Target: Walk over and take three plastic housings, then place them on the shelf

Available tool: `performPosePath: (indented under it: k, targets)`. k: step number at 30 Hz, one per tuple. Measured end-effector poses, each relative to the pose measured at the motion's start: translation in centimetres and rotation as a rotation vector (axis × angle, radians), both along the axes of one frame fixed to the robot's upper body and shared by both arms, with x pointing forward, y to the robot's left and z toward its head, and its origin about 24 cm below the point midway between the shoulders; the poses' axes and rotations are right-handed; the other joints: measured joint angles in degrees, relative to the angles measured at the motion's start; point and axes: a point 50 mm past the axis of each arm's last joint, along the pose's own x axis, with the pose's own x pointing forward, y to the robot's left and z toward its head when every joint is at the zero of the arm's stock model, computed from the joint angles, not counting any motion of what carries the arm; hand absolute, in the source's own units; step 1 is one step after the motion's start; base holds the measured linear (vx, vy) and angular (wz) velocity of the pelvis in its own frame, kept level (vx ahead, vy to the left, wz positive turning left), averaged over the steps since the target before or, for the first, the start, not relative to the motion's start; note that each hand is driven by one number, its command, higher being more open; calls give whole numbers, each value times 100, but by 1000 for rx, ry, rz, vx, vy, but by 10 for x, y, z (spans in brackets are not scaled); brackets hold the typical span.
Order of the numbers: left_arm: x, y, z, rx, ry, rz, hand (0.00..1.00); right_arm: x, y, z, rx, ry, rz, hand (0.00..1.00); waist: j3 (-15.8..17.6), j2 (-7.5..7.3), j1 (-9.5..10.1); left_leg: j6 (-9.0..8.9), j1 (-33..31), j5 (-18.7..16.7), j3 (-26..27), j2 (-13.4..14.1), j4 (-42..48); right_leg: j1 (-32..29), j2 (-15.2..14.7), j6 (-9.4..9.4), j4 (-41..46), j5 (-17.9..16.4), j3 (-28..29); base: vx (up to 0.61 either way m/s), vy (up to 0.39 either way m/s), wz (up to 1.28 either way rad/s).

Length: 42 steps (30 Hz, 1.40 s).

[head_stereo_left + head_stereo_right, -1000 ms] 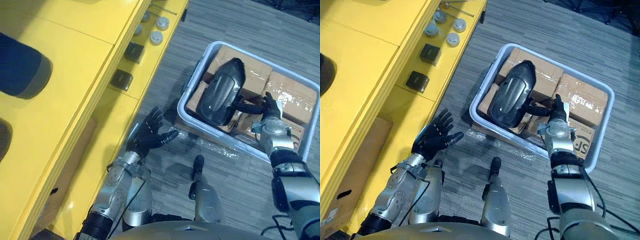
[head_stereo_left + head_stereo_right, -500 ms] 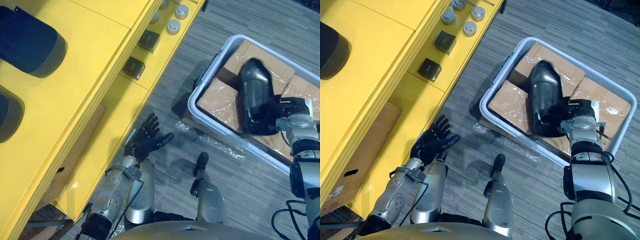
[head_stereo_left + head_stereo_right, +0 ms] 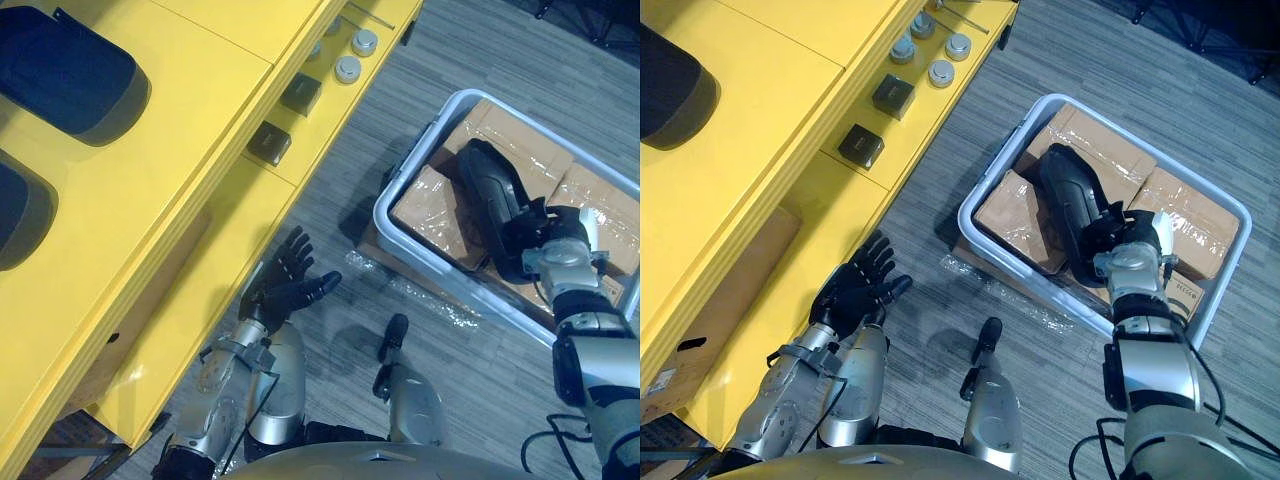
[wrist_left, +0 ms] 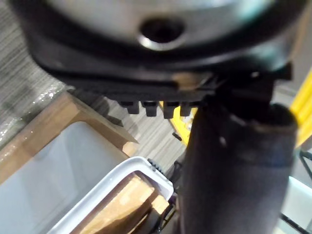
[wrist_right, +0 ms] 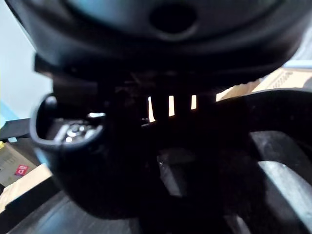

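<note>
Over the near right side of the grey bin (image 3: 380, 208), your right hand (image 3: 560, 252) is gripping the near end of a black plastic housing (image 3: 490, 195), which is slanting across the cardboard boxes (image 3: 430, 200) inside. Your left hand (image 3: 285, 292) is hanging with fingers spread beside the yellow shelf (image 3: 200, 120).
</note>
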Motion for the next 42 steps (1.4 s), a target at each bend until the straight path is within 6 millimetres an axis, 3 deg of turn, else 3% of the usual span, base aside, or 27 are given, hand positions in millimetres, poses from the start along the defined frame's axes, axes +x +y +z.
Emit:
performPosePath:
  k: [3, 6, 11, 15, 19, 22, 29, 42]
  targets:
    - [-5, 0, 13, 12, -57, -8, 100, -11, 23, -7, -102, -71, 30, 0, -6, -144, -33, -24, 323, 36, 160, 59, -228, 158, 2, -20, -18, -20, 74, 59, 1, -19]
    - [-3, -6, 24, 8, -83, -47, 100, -20, 44, -8, -143, -148, 49, 0, -116, -270, -197, -43, 545, 61, 260, 91, -413, 277, -9, -8, -25, -73, 86, 10, -4, -10]
    - [-1, -30, 13, -67, 99, -197, 100, -40, 68, -17, -292, -236, 70, 0, -622, -492, -398, -83, 808, 120, 589, 197, -674, 323, 3, 5, -79, -99, 211, 42, 2, -15]
    - [1, -56, 3, -101, 227, -294, 100, -50, 75, -13, -423, -318, 121, 0, -997, -482, -551, -77, 1042, 121, 742, 215, -862, 463, 16, 13, -212, -91, 313, 47, 19, -17]
    - [16, -71, 1, -161, 292, -272, 100, -60, 91, -2, -498, -471, 185, 0, -1271, -389, -727, -75, 1313, 120, 999, 247, -1018, 497, 41, 12, -221, -91, 546, 42, 25, -28]
    - [29, -75, 1, -170, 312, -238, 100, -69, 105, 0, -505, -564, 212, 0, -1407, -364, -860, -70, 1524, 121, 1190, 260, -1117, 548, 53, 12, -231, -90, 703, 6, 26, -25]
    - [34, -80, -1, -295, 323, -186, 100, -79, 132, -2, -468, -693, 297, 0, -1674, -296, -1088, -62, 1813, 118, 1431, 262, -1264, 641, 67, 16, -320, -58, 908, -8, 24, -18]
    - [40, -93, 14, -369, 223, -259, 100, -85, 166, -9, -368, -757, 431, 0, -1835, -174, -1117, -41, 1987, 144, 1575, 250, -1410, 647, 67, 18, -331, -54, 1032, -4, 11, -5]
